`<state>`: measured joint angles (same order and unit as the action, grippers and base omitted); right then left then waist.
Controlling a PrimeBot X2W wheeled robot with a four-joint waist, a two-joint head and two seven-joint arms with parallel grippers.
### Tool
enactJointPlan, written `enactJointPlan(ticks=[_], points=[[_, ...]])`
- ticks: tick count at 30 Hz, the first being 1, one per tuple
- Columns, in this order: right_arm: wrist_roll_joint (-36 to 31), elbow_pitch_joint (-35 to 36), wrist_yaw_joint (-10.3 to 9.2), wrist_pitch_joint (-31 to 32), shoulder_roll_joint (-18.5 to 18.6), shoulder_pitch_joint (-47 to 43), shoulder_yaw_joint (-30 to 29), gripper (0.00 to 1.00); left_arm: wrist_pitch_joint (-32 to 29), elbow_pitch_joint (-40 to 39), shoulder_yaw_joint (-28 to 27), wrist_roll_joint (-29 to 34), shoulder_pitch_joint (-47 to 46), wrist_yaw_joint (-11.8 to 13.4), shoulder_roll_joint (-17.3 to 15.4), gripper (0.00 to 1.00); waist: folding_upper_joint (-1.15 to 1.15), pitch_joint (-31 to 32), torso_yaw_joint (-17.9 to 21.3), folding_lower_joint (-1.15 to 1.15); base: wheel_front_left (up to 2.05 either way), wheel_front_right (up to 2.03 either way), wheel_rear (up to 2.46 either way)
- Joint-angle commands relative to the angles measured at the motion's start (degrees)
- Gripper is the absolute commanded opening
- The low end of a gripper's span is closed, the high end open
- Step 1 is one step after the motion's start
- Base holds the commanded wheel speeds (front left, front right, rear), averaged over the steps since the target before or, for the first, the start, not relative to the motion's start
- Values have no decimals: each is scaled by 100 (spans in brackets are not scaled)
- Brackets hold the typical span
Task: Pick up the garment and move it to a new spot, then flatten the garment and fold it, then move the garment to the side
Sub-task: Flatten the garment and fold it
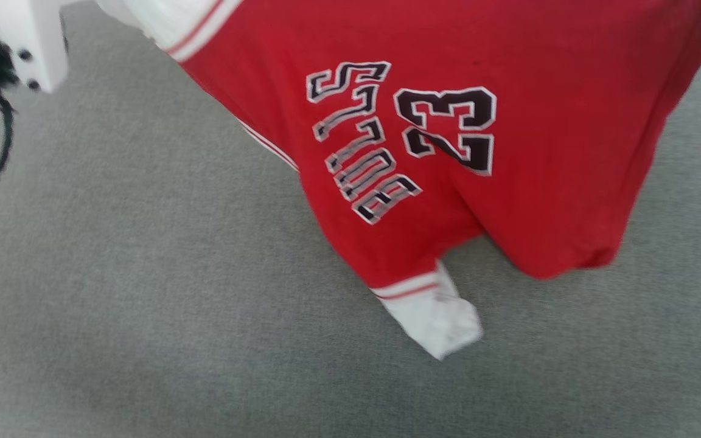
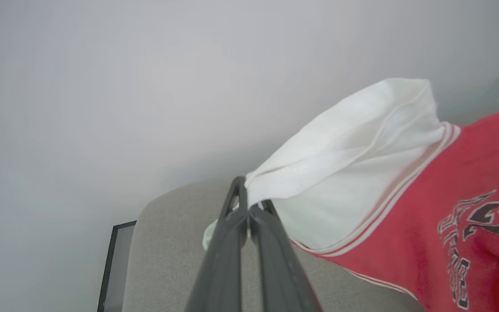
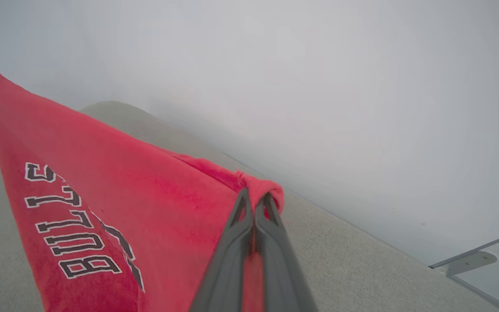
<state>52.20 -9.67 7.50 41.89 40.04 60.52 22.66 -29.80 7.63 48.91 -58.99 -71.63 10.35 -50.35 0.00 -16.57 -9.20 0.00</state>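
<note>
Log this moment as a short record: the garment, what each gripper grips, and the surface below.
garment: red jersey, white sleeves, lettering BULLS and 23; lifted, hanging spread
left gripper: shut on a white sleeve
right gripper: shut on a red edge of the garment
lower sleeve: hangs lowest; contact with the surface cannot be told
grey fabric surface: beneath the garment

One garment (image 1: 509, 201), with two white sleeves (image 1: 442, 322) counted on it. Two tools: one left tool (image 2: 249, 195), one right tool (image 3: 256, 195), two dark fingers (image 2: 223, 268) apiece. One grey surface (image 1: 143, 304). One black cable (image 1: 7, 146).
</note>
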Motion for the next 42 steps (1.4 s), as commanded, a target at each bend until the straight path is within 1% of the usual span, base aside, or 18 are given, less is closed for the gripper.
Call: enactJointPlan(ticks=[1, 5, 8, 10, 12, 14, 19, 21, 23, 24, 28, 31, 34, 36, 38, 40, 41, 42], points=[[-54, 30, -2, 35, -32, 47, -17, 0, -37, 124, -26, 76, -159, -42, 34, 0, 0, 138, 142, 0, 0, 0, 0], [-293, 4, -2, 67, -147, 214, -136, 0, -18, 539, 7, 188, -526, -214, 235, 0, 0, 130, 202, 0, 0, 0, 0], [-571, -246, -2, -77, -346, 446, -227, 0, 271, 952, -23, 405, -880, -314, 538, 0, 0, -6, 239, 0, 0, 0, 0], [-886, -500, -2, -336, -487, 703, -259, 0, 643, 1267, -89, 566, -1146, -338, 794, 0, 0, -139, 256, 0, 0, 0, 0], [-1263, -863, -2, -721, -675, 977, -282, 0, 1102, 1670, -95, 872, -1474, -355, 1029, 0, 0, -283, 276, 0, 0, 0, 0], [-1631, -1230, -2, -1238, -861, 1273, -253, 0, 1672, 2116, -158, 1153, -1816, -242, 1286, 0, 0, -420, 284, 0, 0, 0, 0], [-2725, -2186, -3, -3044, -1217, 1980, -488, 0, 3495, 2963, -325, 1891, -2633, -28, 1752, 0, 0, -646, 267, 0, 0, 0, 0], [-3058, -2497, -3, -3619, -1344, 2114, -548, 0, 4031, 3227, -313, 2046, -2793, -64, 1863, 0, 0, -679, 250, 0, 0, 0, 0], [-3315, -2828, -3, -3953, -1392, 2184, -639, 0, 4308, 3407, -335, 2134, -2842, -139, 1930, 0, 0, -696, 222, 0, 0, 0, 0], [-3379, -2947, -3, -4065, -1438, 2148, -625, 0, 4371, 3470, -303, 2175, -2765, -229, 1951, 0, 0, -694, 206, 0, 0, 0, 0], [-3208, -3386, -3, -3964, -1579, 1748, -435, 0, 4376, 3744, -104, 2018, -2173, -730, 1973, 0, 0, -664, 146, 0, 0, 0, 0], [-2914, -3549, -3, -3749, -1562, 1347, -276, 0, 3980, 3859, 125, 1826, -1595, -1102, 1951, 0, 0, -635, 108, 0, 0, 0, 0], [-2553, -3522, -3, -3488, -1486, 856, -44, 0, 3418, 3845, 261, 1494, -937, -1391, 1933, 0, 0, -596, 80, 0, 0, 0, 0], [-2305, -3421, -3, -3300, -1410, 518, 87, 0, 3009, 3731, 356, 1257, -472, -1520, 1917, 0, 0, -562, 57, 0, 0, 0, 0], [-2075, -3284, -3, -3136, -1322, 211, 176, 0, 2666, 3534, 414, 997, -41, -1575, 1826, 0, 0, -523, 42, 0, 0, 0, 0], [-1856, -3116, -3, -2969, -1238, -102, 249, 0, 2281, 3284, 420, 688, 409, -1580, 1749, 0, 0, -489, 40, 0, 0, 0, 0], [-1751, -3030, -3, -2875, -1188, -261, 258, 0, 2137, 3130, 435, 610, 606, -1530, 1689, 0, 0, -471, 38, 0, 0, 0, 0], [-1751, -3030, -3, -2875, -1188, -261, 258, 0, 2137, 3130, 435, 610, 606, -1530, 1689, 0, 0, -471, 38, 0, 0, 0, 0]])
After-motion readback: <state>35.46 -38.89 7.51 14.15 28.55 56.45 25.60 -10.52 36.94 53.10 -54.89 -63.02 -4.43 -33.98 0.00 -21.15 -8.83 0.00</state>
